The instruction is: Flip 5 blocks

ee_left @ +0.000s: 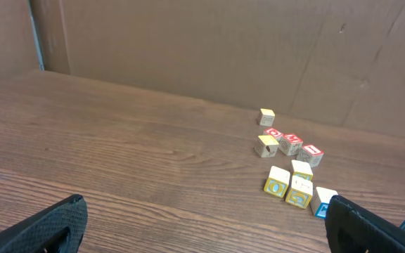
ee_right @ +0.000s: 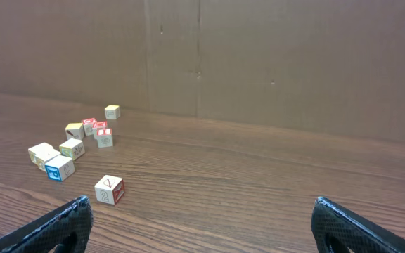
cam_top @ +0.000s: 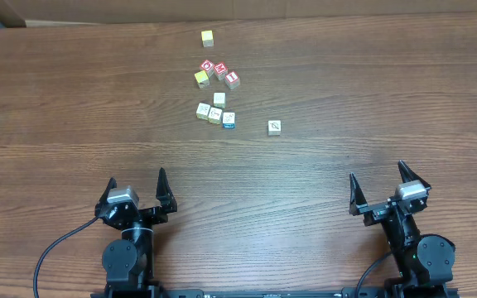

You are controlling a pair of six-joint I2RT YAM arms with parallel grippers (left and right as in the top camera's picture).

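Overhead: four blocks (cam_top: 214, 115) are clustered just robot-side of the red-faced cubes (cam_top: 220, 72), and the fifth block (cam_top: 274, 127) is set apart, to their right. Markings can't be read. Jaws are spread wide on left gripper (cam_top: 137, 178) and right gripper (cam_top: 377, 171), nothing held. In left wrist view the fifth block is clipped by the frame edge.

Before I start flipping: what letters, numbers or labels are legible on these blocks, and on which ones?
"2" (probably; it is faint): front face of the lone block, right wrist view.
Too small to read: the white characters on the red-faced cubes.
Too blurred to read: the mark on the blue-faced block.
The other cream blocks show only thin line markings, nothing legible.
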